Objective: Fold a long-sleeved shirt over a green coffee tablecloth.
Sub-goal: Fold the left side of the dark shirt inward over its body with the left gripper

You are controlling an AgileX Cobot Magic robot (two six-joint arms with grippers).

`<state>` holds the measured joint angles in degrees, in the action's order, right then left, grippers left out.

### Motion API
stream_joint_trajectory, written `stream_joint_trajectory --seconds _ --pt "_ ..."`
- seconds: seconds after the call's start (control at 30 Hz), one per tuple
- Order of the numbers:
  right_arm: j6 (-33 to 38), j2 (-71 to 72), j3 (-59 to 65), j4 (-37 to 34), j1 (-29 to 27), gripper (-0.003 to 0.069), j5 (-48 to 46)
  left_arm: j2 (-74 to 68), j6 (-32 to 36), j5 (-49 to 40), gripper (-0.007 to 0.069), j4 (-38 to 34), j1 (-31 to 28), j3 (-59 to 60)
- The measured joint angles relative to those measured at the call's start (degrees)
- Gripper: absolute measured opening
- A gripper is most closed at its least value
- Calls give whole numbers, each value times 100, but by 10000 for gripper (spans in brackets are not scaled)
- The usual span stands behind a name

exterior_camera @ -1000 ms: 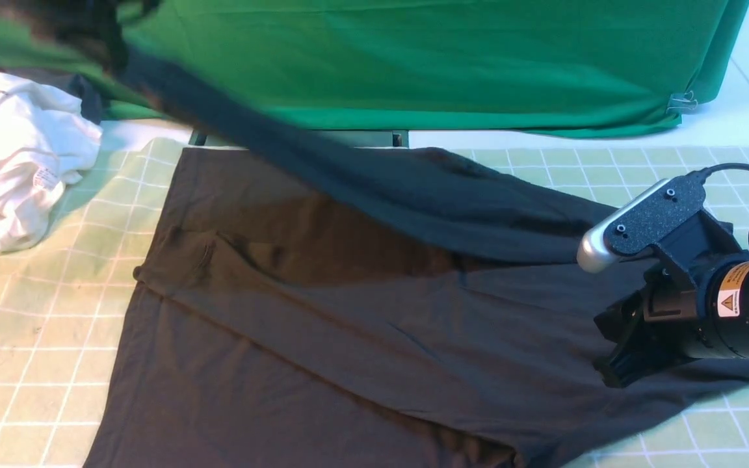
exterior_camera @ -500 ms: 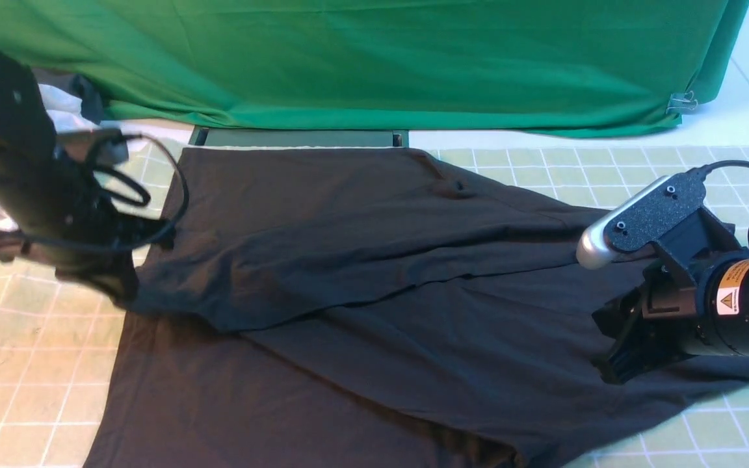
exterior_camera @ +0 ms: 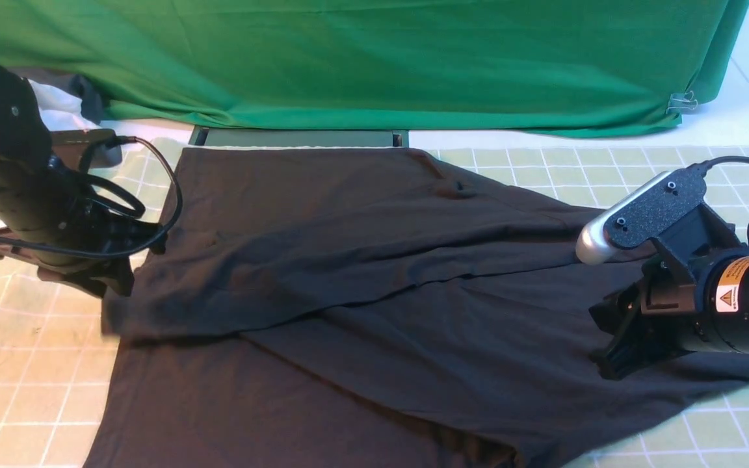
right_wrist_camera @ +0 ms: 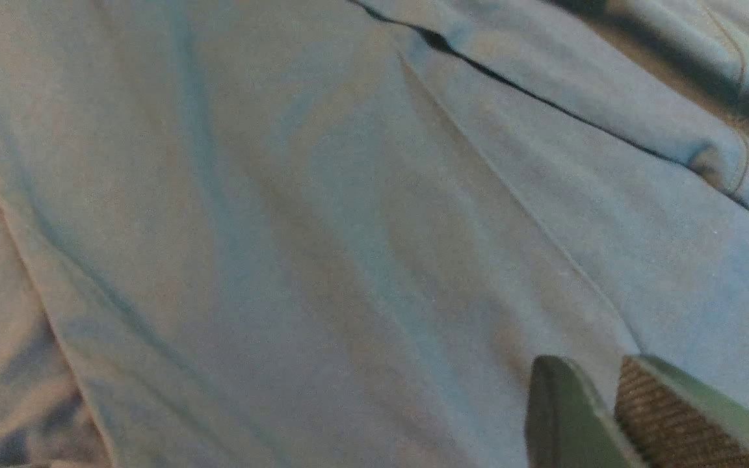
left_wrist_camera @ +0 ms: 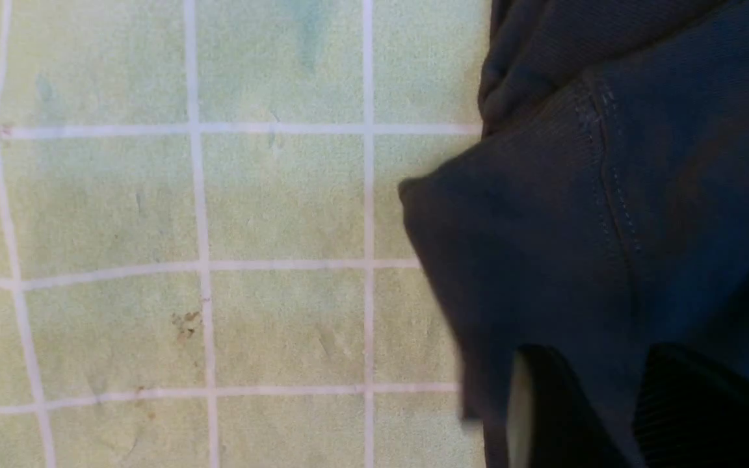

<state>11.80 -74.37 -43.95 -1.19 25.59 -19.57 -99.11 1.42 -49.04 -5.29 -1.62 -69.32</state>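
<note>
The long-sleeved shirt (exterior_camera: 361, 312) lies spread, black and back-up, on the green coffee tablecloth (exterior_camera: 36, 364), a pale green cloth with a white grid. One sleeve is folded across the body towards the left edge. My left gripper (exterior_camera: 114, 289) is opening above that sleeve near its cuff (left_wrist_camera: 543, 260), which reaches just over the tablecloth (left_wrist_camera: 153, 195); dark fabric shows beneath the left gripper (left_wrist_camera: 608, 383). My right gripper (exterior_camera: 608, 367) is held over the shirt's right side. In its wrist view the right gripper (right_wrist_camera: 612, 383) is part open above a crease of the shirt (right_wrist_camera: 283, 227). Neck label and print are hidden.
A smaller white garment (exterior_camera: 56, 110) lies at the back left, partly behind my left arm. A plain deep-green fabric (exterior_camera: 413, 65) hangs along the back, with a metal clip (exterior_camera: 681, 103) at its right end. A dark narrow panel (exterior_camera: 296, 138) sits just beyond the shirt's far edge.
A second ago the sleeve was stretched up towards the far left. The left arm has since come down with it, laying it across the shirt's body. The right gripper has barely moved.
</note>
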Motion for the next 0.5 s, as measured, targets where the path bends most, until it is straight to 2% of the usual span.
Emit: stream_joint_trajectory --seconds 0.03,0.07,0.1,0.23,0.33,0.37,0.5 --pt "0 0 0 0 0 171 0 0 0 -5 208 8 0 0" --pt "-35 0 0 0 0 174 -55 0 0 -114 261 28 0 0" --pt "-99 0 -5 0 0 175 -99 0 0 -162 281 46 0 0" --pt "-347 -78 -191 -23 -181 209 -468 11 0 -244 333 105 0 0" --pt "-511 -335 -551 -40 -605 309 -547 77 39 -217 342 105 0 0" --pt "-567 -527 -746 -120 -818 374 -533 97 39 -177 343 105 0 0" --pt "-618 -1132 -1394 -598 -1373 481 -498 116 44 -41 346 88 0 0"
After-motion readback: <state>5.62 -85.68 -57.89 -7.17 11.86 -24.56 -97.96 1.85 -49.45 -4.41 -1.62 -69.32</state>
